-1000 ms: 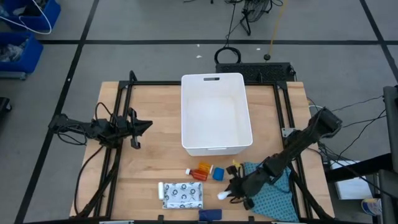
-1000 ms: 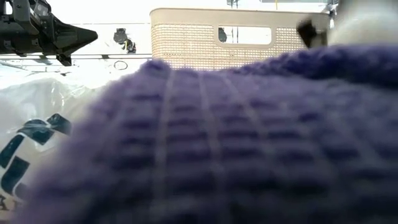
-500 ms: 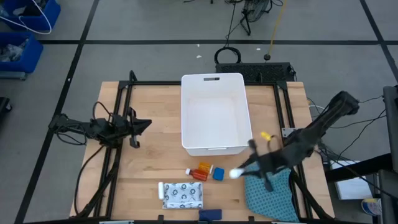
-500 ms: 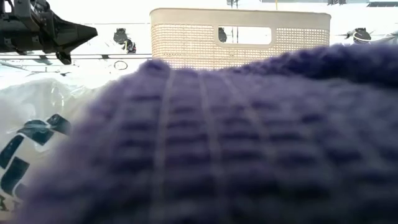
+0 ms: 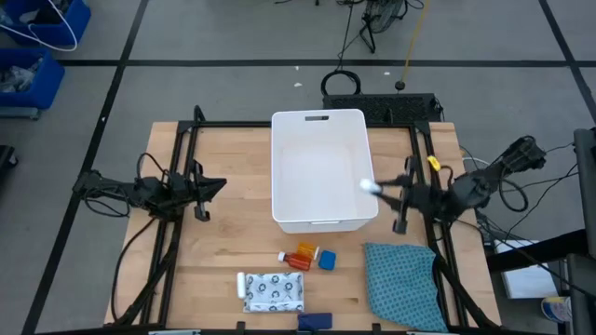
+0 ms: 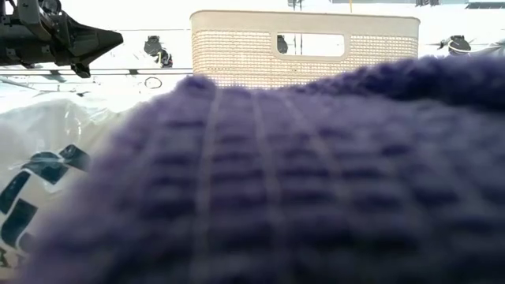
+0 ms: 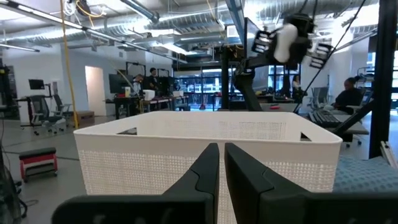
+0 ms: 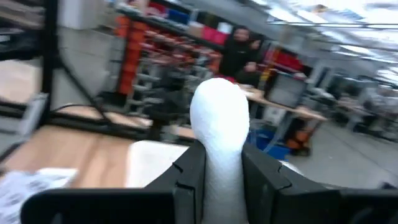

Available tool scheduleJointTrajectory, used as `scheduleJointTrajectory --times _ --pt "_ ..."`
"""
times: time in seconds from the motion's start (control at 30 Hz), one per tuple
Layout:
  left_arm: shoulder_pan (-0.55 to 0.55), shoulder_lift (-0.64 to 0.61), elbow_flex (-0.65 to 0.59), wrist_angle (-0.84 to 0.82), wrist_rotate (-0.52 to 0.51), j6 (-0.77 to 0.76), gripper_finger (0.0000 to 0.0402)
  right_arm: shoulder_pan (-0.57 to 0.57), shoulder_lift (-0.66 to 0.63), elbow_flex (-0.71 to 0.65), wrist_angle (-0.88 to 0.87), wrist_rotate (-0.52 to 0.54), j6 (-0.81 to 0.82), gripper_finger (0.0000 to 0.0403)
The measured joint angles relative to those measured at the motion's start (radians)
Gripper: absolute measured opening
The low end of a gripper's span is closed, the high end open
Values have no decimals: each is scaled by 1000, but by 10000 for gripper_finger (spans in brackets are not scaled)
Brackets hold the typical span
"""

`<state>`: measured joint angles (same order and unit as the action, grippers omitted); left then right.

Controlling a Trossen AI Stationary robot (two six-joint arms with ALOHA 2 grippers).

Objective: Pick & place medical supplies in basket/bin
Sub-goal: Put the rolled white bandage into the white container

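Your right hand is clamped on a white roll, held high at the bin's right rim, so the roll hangs just over the wall and a release should drop it inside rather than onto the tabletop. The right wrist view shows the roll pinched between both fingers, standing up past their tips, with the bin's pale inside beyond.

Half a second ago that hand was lower and nearer the front, beside the blue cube and above the cloth; it has since swung up and across to the rim. A second ago it was down at the cloth's edge.

Your left hand waits at the left of the tabletop, fingers nearly together and empty, pointing at the bin.

Left on the tabletop, in front of the bin: an orange bottle, a red bottle, the cube, the packet and the blue bar. The bin looks empty.
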<state>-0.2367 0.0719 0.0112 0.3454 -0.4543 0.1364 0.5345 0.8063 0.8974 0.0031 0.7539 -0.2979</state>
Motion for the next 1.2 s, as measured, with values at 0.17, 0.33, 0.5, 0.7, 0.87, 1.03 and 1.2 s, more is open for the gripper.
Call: scheduleJointTrajectory --times 0.17,0.33,0.5,0.7,0.87,1.03,1.2 --pt "0 0 0 0 0 0 31 -165 25 51 -9 -142 -3 66" --pt "0 0 0 0 -2 30 31 -349 113 176 -157 -322 47 58" --pt "0 0 0 3 -7 46 31 -517 279 351 -332 -524 98 60" --pt "0 0 0 4 -49 46 31 -686 498 536 -467 -698 47 59" --pt "0 0 0 4 -53 45 31 -799 637 600 -488 -790 -10 63" --pt "0 0 0 3 -51 44 31 -899 744 600 -514 -907 -26 59" --pt "0 0 0 3 -48 43 31 -913 866 600 -550 -942 -86 63"
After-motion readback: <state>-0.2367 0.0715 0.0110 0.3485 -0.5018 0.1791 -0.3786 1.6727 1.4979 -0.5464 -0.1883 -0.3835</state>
